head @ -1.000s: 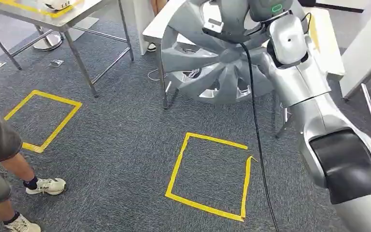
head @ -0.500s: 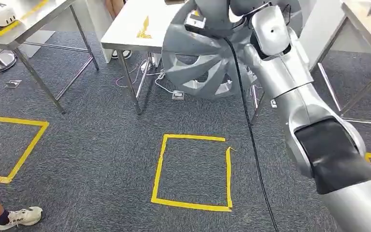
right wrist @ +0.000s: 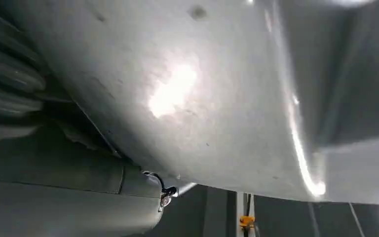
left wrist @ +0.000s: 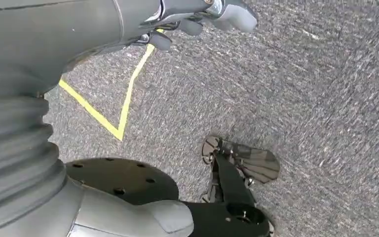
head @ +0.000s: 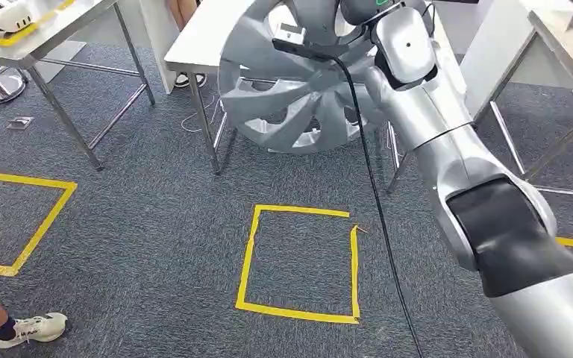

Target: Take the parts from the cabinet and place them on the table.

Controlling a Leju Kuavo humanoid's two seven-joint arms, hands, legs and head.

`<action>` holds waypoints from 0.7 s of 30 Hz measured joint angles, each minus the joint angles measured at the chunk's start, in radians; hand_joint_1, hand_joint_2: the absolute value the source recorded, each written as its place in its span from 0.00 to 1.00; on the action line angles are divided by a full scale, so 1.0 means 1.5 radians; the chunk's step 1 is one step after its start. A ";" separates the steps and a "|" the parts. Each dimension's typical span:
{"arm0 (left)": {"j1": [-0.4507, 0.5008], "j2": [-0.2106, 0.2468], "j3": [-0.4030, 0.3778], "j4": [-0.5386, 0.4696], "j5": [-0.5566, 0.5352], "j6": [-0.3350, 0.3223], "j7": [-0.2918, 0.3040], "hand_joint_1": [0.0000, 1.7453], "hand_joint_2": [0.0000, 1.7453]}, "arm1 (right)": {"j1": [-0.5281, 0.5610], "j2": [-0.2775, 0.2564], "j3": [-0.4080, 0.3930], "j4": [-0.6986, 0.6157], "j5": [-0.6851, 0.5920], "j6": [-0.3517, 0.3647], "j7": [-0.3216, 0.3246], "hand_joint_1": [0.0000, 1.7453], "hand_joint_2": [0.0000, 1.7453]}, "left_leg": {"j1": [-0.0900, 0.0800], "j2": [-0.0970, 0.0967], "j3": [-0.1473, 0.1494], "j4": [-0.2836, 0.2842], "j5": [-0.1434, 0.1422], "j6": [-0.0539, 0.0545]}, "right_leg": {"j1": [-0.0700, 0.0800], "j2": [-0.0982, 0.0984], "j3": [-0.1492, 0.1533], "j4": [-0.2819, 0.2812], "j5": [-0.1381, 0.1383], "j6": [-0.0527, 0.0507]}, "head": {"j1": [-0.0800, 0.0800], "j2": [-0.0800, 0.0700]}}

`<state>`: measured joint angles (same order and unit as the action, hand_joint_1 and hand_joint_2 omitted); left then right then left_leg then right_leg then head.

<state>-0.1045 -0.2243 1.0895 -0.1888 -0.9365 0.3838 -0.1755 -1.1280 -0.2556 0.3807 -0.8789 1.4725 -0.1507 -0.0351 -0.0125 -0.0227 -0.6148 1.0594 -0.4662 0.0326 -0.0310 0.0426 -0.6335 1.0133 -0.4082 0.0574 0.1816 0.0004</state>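
Right hand [right wrist: 54,207] holding wheel cover [head: 291,89], carrying it toward white tabletop [head: 201,37]; lift rim above tabletop edge before lowering.

Robot test lab, steel-legged tables [head: 52,45], yellow floor-tape squares [head: 298,261], grey carpet [head: 157,209]

The right arm [head: 448,142] is clad in smooth silver shells, rounded at the joints, with a broad matte black band [head: 511,239] across the segment nearest the camera. A thin black cable [head: 373,186] hangs along it. Near its far end glows a small green marking [head: 382,3]. The left robot hand [left wrist: 197,22] has a grey ribbed cover [left wrist: 12,148] and darker fingers [left wrist: 160,42].
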 joint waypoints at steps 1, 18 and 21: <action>0.000 0.001 0.001 0.000 0.000 0.000 0.000 0.00 1.00 | 0.001 0.000 0.000 0.001 0.000 0.000 0.001 1.00 1.00 | 0.001 0.001 0.000 -0.005 0.000 0.003 | 0.000 0.001 -0.001 0.010 0.007 0.004 | 0.000 0.000; 0.003 0.004 0.002 -0.001 -0.010 0.001 0.006 0.00 1.00 | 0.021 -0.004 -0.002 -0.001 -0.036 0.011 0.013 1.00 1.00 | 0.008 0.023 0.020 -0.002 -0.016 -0.029 | 0.007 -0.030 -0.012 0.015 -0.004 -0.032 | -0.004 0.000; 0.003 0.004 0.002 -0.001 -0.012 0.001 0.003 0.00 1.00 | 0.027 -0.005 -0.008 -0.014 -0.048 0.012 0.013 1.00 1.00 | 0.010 0.020 -0.026 0.092 -0.061 -0.036 | 0.007 -0.027 -0.004 0.014 -0.010 -0.043 | -0.012 0.000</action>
<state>-0.1003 -0.2186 1.0922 -0.1896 -0.9548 0.3849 -0.1705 -1.0870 -0.2625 0.3681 -0.9003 1.4000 -0.1327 -0.0149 0.0025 0.0075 -0.6540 1.1981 -0.5573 -0.0217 -0.0198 0.0022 -0.6388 1.0345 -0.4226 -0.0068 0.1636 0.0004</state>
